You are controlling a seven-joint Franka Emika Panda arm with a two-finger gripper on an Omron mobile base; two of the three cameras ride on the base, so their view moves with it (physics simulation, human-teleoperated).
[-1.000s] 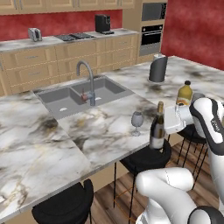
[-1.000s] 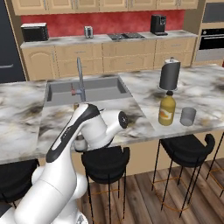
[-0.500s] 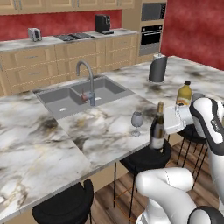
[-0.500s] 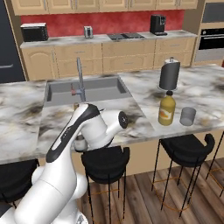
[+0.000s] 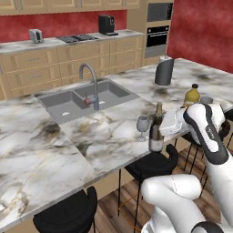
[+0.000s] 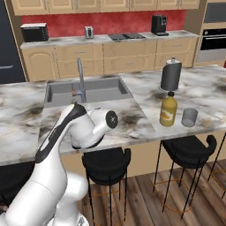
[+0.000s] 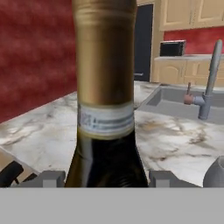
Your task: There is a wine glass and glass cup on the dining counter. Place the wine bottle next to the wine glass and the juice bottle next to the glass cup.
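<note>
The wine bottle [image 5: 156, 133] is held upright in the air at the dining counter's front edge, just right of the wine glass [image 5: 142, 127]. My gripper [image 5: 161, 129] reaches in from the right and is shut on the bottle. In the hand view the bottle's gold neck and pale label [image 7: 105, 87] stand close up, with a finger [image 7: 48, 178] on either side of its dark shoulder. The wine glass bowl [image 7: 215, 173] sits at the lower right there. Farther right, the juice bottle [image 6: 168, 110] stands beside the glass cup [image 6: 190, 117], a small gap between them.
A tall dark cylinder with a silver top [image 6: 171, 75] stands behind the juice bottle. The grey sink [image 5: 86, 98] with its faucet [image 5: 92, 84] is set in the counter's middle. Black stools [image 6: 106, 163] line the front edge.
</note>
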